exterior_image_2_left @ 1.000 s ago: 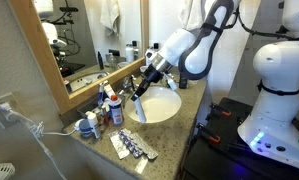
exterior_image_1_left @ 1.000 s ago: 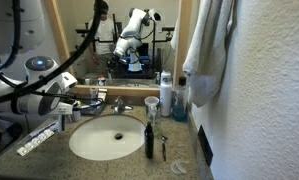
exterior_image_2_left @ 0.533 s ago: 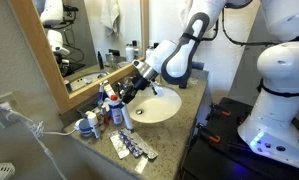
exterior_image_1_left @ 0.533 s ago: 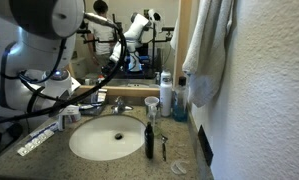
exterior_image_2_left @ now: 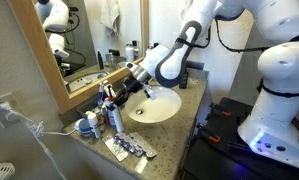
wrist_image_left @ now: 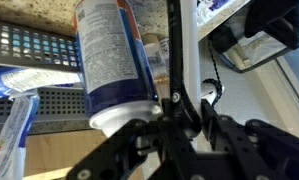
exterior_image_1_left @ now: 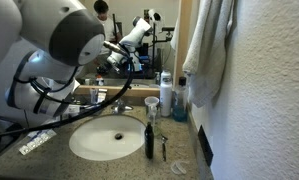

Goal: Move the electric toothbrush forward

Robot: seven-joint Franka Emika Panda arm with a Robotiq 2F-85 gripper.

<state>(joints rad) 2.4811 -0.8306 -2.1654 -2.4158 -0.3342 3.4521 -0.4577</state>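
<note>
My gripper [exterior_image_2_left: 117, 94] is at the counter's mirror side, among the bottles beside the sink. In the wrist view the jaws [wrist_image_left: 179, 112] are closed round a slim white handle, the electric toothbrush [wrist_image_left: 179, 45], which runs up between the fingers. A white can with blue print [wrist_image_left: 114, 60] stands right beside it, almost touching the jaws. In an exterior view the big arm [exterior_image_1_left: 59, 45] hides the gripper and what it holds. A dark upright bottle [exterior_image_1_left: 149, 137] stands at the sink's right edge.
The oval sink [exterior_image_1_left: 114, 140] also shows in an exterior view [exterior_image_2_left: 154, 108]. Bottles and tubes [exterior_image_2_left: 101, 108] crowd the mirror side. A flat blister pack [exterior_image_2_left: 129, 147] lies on the counter. A cup [exterior_image_1_left: 151, 103], bottles [exterior_image_1_left: 166, 92] and a hanging towel [exterior_image_1_left: 204, 50] are at the right.
The arm has swung from above the sink toward the mirror-side bottles, carrying the held handle with it. The dark upright bottle has not moved.
</note>
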